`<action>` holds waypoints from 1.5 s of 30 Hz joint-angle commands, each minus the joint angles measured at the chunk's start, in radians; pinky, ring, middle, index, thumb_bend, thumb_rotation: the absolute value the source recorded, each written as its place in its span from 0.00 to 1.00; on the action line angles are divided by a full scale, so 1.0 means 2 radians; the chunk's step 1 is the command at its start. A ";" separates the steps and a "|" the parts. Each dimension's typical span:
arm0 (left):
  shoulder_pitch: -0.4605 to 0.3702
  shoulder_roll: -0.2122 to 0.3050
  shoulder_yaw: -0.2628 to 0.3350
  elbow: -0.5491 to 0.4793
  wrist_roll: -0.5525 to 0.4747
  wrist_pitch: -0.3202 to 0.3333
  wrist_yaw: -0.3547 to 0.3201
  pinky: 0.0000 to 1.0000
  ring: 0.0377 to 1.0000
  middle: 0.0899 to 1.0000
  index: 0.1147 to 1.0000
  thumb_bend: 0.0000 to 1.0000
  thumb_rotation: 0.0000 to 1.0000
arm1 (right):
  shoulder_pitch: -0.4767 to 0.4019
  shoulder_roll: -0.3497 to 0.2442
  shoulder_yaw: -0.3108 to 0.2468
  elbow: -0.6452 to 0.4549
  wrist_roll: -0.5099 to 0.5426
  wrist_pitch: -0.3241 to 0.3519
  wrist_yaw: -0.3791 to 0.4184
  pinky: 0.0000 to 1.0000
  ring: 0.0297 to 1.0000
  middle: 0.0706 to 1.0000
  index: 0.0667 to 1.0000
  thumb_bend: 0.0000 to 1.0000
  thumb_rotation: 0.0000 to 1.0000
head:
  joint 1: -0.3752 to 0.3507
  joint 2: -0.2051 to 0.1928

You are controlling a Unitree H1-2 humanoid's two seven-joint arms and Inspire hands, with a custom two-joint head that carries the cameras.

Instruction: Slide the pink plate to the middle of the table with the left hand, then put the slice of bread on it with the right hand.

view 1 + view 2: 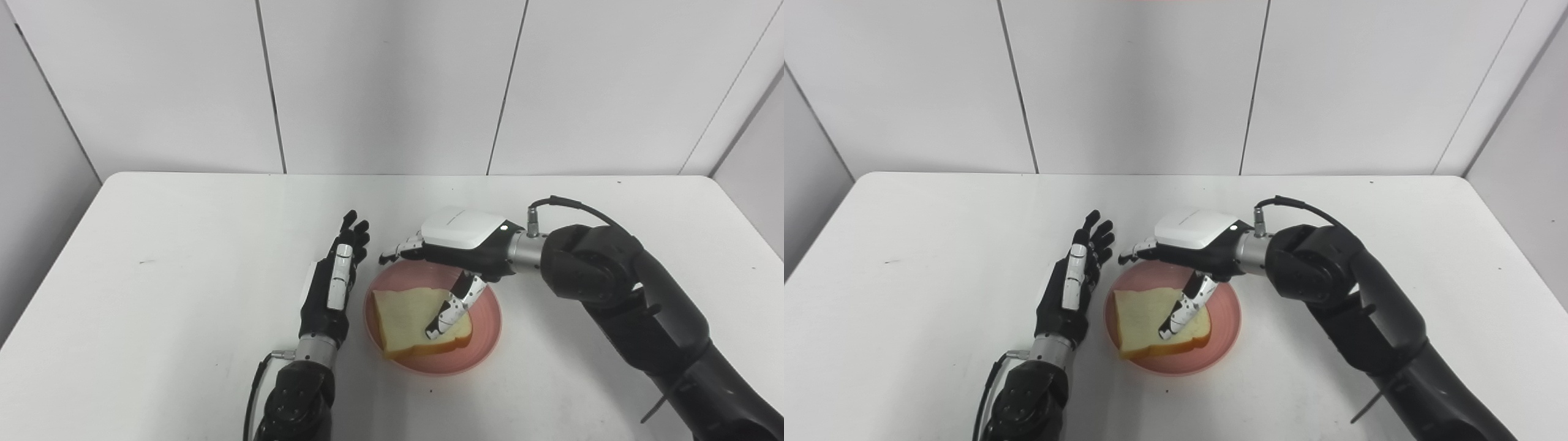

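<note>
The pink plate (484, 343) sits near the middle of the white bench (184, 245). The slice of bread (404, 318) lies flat on the plate. The right hand (459, 242) hovers over the plate's far rim, fingers spread, thumb (450, 309) reaching down onto the bread; it grips nothing. The left hand (334, 282) stands edge-on just left of the plate, fingers straight and extended, holding nothing

Robot lab (test cell), bare white table (184, 245), plain panelled walls (386, 86)
</note>
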 commanded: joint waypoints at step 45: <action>0.034 0.004 -0.007 -0.066 -0.016 0.001 -0.021 0.99 0.96 0.95 0.96 0.66 1.00 | 0.224 0.179 -0.233 0.023 0.352 0.042 -0.287 1.00 1.00 1.00 1.00 0.76 0.97 | 0.002 0.001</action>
